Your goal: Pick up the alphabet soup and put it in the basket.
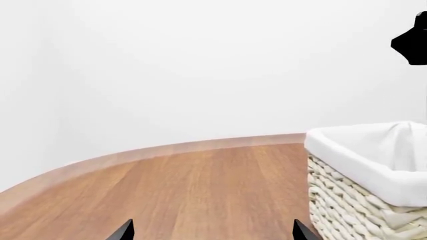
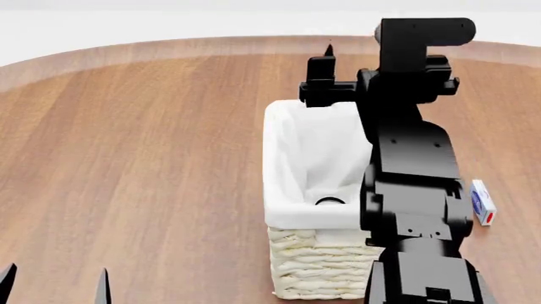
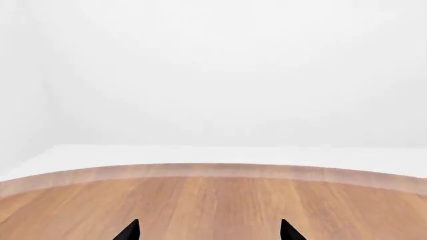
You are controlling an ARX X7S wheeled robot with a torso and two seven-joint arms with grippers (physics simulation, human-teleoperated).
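We are keeping our left gripper (image 2: pixel 55 286) spread and empty over the bare counter (image 2: pixel 152 158). The alphabet soup (image 2: pixel 330 201) is lying inside the basket (image 2: pixel 325 272). Our right gripper (image 3: pixel 208 231) is standing spread beyond the basket, holding nothing.

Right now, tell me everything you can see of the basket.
The basket is a tall rectangular box of cream woven wicker with a white cloth liner folded over its rim. It stands upright on the wooden table. A small round object lies inside near the front. The right arm extends above its right side, hiding that edge.
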